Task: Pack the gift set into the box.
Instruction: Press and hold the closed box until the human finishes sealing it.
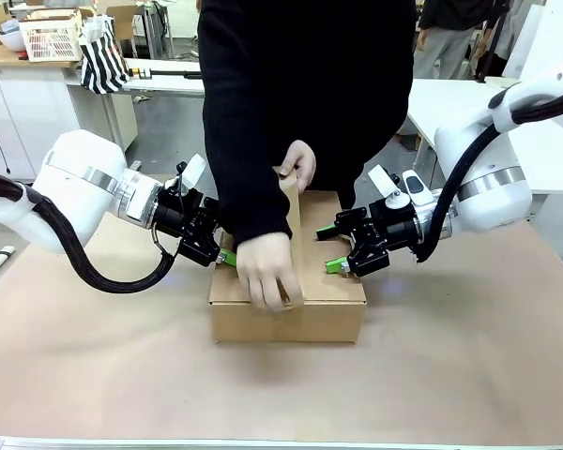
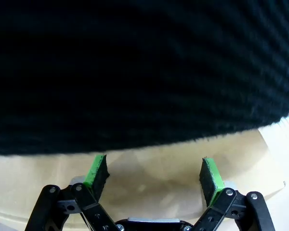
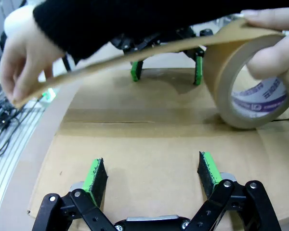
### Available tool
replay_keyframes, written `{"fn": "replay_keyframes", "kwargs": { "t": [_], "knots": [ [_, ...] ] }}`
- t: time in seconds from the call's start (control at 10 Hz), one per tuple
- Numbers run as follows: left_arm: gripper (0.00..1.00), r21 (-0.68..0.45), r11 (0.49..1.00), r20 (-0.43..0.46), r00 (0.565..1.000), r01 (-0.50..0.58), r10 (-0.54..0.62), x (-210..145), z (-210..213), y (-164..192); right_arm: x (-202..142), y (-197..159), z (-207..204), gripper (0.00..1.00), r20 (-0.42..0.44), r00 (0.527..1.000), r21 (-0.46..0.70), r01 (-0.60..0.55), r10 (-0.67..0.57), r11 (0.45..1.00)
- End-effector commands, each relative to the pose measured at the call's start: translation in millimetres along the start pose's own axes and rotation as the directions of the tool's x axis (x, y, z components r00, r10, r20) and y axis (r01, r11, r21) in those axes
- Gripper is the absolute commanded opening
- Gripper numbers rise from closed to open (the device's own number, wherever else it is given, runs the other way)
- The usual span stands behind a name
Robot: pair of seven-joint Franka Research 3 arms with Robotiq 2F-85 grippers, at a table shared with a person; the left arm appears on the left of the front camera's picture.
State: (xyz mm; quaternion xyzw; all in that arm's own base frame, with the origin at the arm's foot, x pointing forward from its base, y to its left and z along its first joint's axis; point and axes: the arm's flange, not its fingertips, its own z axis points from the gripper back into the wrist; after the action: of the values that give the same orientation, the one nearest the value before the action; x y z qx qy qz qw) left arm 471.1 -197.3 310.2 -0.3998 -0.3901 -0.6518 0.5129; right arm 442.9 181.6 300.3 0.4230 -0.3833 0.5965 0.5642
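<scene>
The left gripper [image 1: 221,251], fingers apart and empty, pressed at the box's [image 1: 333,281] left edge near the tabletop's middle. The person's hands stretched brown tape [image 3: 135,57] over the closed flaps; tape roll [image 3: 253,91] far side. The right gripper [image 1: 333,248], likewise spread and empty, braced the right edge. Both should hold steady. The gift set was presumably inside, hidden.

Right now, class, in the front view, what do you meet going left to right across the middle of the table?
Left gripper → person's hand pressing on the closed box → right gripper.
</scene>
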Motion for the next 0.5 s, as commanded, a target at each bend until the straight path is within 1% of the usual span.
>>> {"fn": "replay_keyframes", "kwargs": {
  "t": [0.0, 0.4],
  "knots": [
    [1.0, -0.004, 1.0, -0.002, 1.0, -0.01, 0.01, -3.3, -0.5, -1.2, -1.1, 0.6, 0.1, 1.0, -0.001, 1.0, 0.0, -0.01, 0.01, 1.0],
    [1.0, -0.004, 1.0, -0.002, 1.0, -0.01, 0.01, -3.3, -0.5, -1.2, -1.1, 0.6, 0.1, 1.0, -0.001, 1.0, 0.0, -0.01, 0.01, 1.0]
  ]
}}
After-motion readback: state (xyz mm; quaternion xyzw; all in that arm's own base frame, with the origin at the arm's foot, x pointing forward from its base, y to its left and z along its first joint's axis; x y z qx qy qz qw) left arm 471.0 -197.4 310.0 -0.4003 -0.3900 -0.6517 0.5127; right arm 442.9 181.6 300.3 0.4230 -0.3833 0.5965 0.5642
